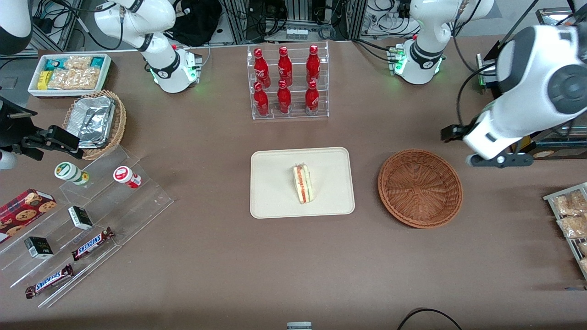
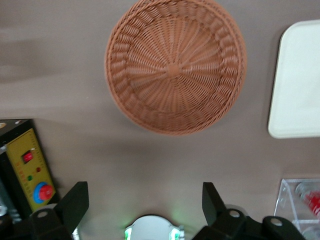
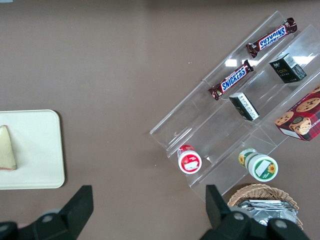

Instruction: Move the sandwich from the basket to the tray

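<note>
1. The table [image 1: 206,275] is seen to carry one tray [image 1: 275,201] at the centre of the front view and one basket [image 1: 419,188] beside it, toward the working arm's end.
2. The basket is shown empty in both the front and left wrist views, so the transfer is judged to be done.
3. One sandwich [image 1: 303,184] is seen lying on the tray, near its middle, cut edge up, well inside the rim.
4. The gripper [image 2: 145,202] is held high above the table near the basket, fingers spread wide and nothing between them; it is released.
5. For the step in hand, a clean retreat is advised: the arm should be kept raised and drawn back so that neither basket nor tray is brushed.
6. Six red bottles [image 1: 285,80] are counted in one clear rack at the upper centre of the front view.
7. Two chocolate bars [image 1: 92,244] are counted at the lower left.
</note>
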You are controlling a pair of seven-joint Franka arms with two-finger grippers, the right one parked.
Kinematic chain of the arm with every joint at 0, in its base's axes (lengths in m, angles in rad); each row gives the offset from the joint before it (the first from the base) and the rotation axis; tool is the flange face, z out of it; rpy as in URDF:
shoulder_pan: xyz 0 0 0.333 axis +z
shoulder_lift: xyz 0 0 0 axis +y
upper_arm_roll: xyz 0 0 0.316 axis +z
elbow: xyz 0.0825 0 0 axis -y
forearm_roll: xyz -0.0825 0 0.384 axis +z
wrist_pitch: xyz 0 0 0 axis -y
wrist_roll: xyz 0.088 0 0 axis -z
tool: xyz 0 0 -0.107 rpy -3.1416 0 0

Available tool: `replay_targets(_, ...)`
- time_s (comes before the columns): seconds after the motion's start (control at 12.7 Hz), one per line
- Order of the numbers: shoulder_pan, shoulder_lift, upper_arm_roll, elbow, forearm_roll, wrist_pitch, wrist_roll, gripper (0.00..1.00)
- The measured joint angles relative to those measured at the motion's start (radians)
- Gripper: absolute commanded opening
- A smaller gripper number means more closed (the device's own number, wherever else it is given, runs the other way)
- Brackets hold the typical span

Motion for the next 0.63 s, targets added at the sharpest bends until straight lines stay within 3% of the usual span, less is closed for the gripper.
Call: replay_targets(0.63,0.034,-0.08,0.072,0.054,-0.001,-0.09,0.17,1.0)
